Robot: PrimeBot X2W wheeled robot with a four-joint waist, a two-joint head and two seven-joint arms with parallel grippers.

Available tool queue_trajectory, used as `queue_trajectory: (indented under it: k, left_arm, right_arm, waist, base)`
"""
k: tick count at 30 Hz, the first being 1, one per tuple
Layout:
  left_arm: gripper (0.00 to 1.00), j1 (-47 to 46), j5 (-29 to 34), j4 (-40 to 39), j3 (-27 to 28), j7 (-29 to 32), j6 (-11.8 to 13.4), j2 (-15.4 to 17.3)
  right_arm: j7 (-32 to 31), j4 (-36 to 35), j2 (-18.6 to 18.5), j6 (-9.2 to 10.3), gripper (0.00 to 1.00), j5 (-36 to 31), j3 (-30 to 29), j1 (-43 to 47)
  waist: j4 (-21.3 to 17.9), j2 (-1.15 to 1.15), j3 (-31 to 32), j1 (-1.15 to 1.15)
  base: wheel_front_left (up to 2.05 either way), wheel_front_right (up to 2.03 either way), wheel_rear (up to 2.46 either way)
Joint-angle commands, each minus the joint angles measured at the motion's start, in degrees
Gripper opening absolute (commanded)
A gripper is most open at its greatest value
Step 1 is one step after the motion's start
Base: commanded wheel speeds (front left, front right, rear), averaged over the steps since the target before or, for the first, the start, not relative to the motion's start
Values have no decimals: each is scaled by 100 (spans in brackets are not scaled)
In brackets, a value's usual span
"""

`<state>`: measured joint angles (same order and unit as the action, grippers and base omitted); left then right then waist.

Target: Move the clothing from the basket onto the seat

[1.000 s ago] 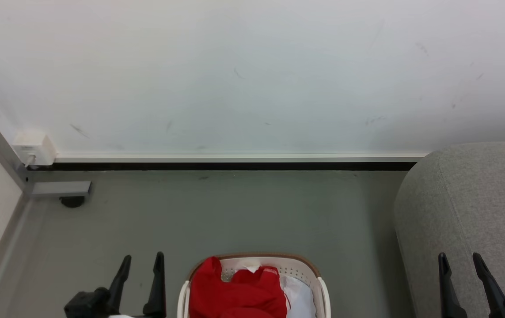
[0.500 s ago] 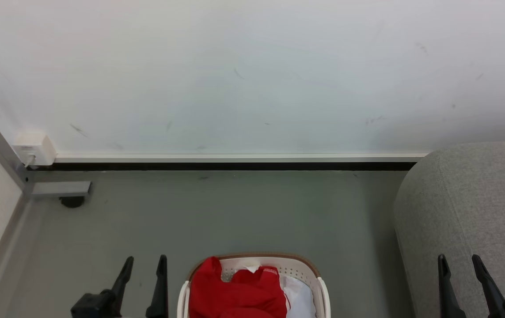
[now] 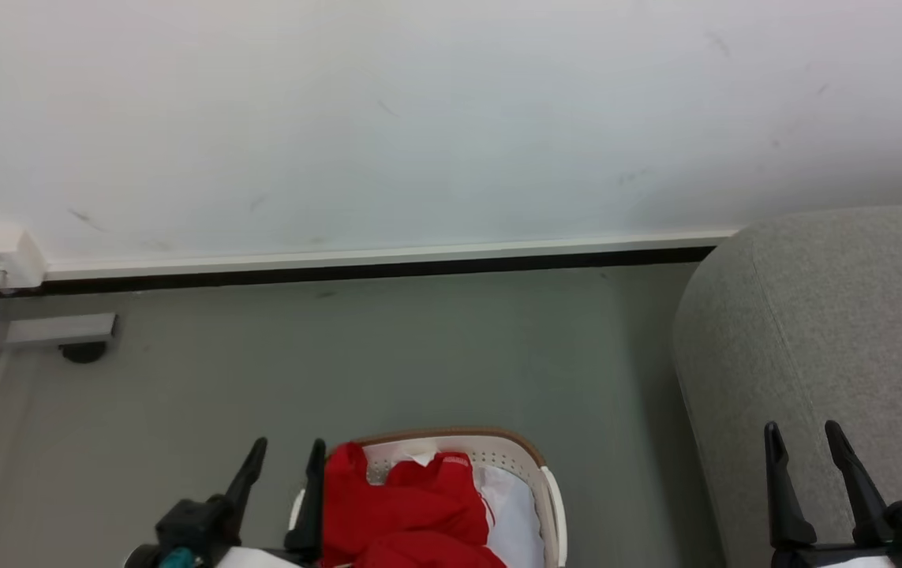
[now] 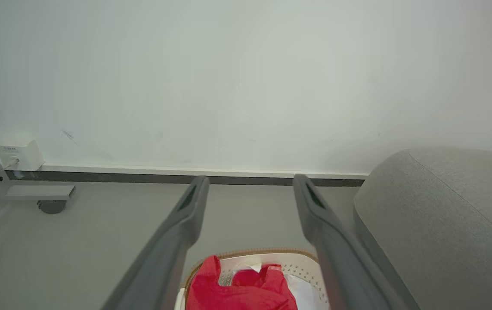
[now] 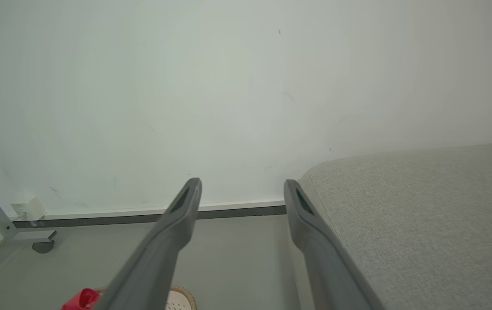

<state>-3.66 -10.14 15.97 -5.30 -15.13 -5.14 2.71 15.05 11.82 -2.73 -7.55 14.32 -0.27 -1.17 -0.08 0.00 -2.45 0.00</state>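
Hovering with fingers parted and empty, the left claw (image 3: 289, 446) sits just beside the basket (image 3: 498, 456) holding the red clothing (image 3: 403, 513); the right claw (image 3: 802, 430), likewise parted, hangs by the seat (image 3: 837, 315). A descent could strike the basket's rim or snag the pale cloth (image 3: 518, 513) too.

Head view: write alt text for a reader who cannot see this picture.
Red clothing lies in a cream basket on the grey floor. The open left gripper is by its left rim; the open right gripper overlaps the grey seat at right.
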Motion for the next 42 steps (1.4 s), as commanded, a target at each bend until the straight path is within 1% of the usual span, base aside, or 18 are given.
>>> queue_trajectory:
  k: [1, 3, 6, 13, 17, 23, 27, 30, 35, 39, 40, 41, 42]
  left_arm:
    - [100, -174, 158, 148, -131, -4, -77, 31]
    - [100, -256, 191, 266, -213, -4, -104, 31]
    - [100, -577, 331, 729, -490, -5, -183, 87]
    - [100, -1493, 467, 2356, -1228, 21, -232, 346]
    - [100, -2005, 368, 3189, -1628, 224, -231, 492]
    - [100, -2676, 276, 4119, -1943, 670, -229, 691]
    - [100, -3044, 184, 4516, -2140, 814, -227, 771]
    - [100, -3245, -50, 4784, -2298, 1050, -227, 774]
    - [100, -3542, -387, 4976, -2687, 1331, -227, 921]
    - [100, -3613, -730, 5028, -2983, 1505, -227, 913]
    - [41, -3618, -813, 5018, -3058, 1530, -227, 906]
    - [0, -3615, -879, 4999, -3149, 1561, -228, 900]
    - [0, -3590, -974, 4976, -3248, 1587, -228, 887]
  right_arm:
    - [12, -62, -30, 12, 100, 86, 46, -121]
    - [12, -88, -28, 12, 100, 95, 69, -169]
    - [12, -164, -27, 12, 100, 150, 149, -323]
    - [10, -320, -28, 12, 100, 303, 357, -658]
    - [10, -401, -25, 12, 100, 431, 415, -808]
    - [10, -573, -25, 12, 100, 582, 507, -1030]
    - [10, -677, -25, 12, 100, 678, 529, -1159]
    - [10, -736, -23, 12, 100, 731, 542, -1254]
    - [10, -826, -24, 12, 100, 801, 564, -1431]
    - [10, -884, -25, 12, 100, 831, 559, -1526]
    - [10, -882, -25, 12, 100, 822, 545, -1536]
    - [10, -875, -25, 12, 100, 812, 527, -1542]
    - [10, -860, -25, 12, 100, 800, 504, -1545]
  waist:
    - [-219, 0, -264, 0]
    - [-276, 0, -350, 0]
    - [-459, 0, -617, 0]
    - [-882, 0, -1212, 0]
    - [-1091, 0, -1516, 0]
    - [-1345, 0, -2044, 0]
    - [-1449, 0, -2425, 0]
    - [-1498, 0, -2713, 0]
    - [-1561, 0, -3149, 0]
    - [-1566, 0, -3351, 0]
    - [-1555, 0, -3368, 0]
    - [-1537, 0, -3378, 0]
    - [-1515, 0, -3375, 0]
  base:
    - [0, 0, 0]
    - [0, 0, 0]
    - [0, 0, 0]
    - [0, 0, 0]
    - [0, 0, 0]
    - [0, 0, 0]
    - [0, 0, 0]
    - [0, 0, 0]
    - [0, 0, 0]
    - [0, 0, 0]
    - [0, 0, 0]
    - [0, 0, 0]
    - [0, 0, 0]
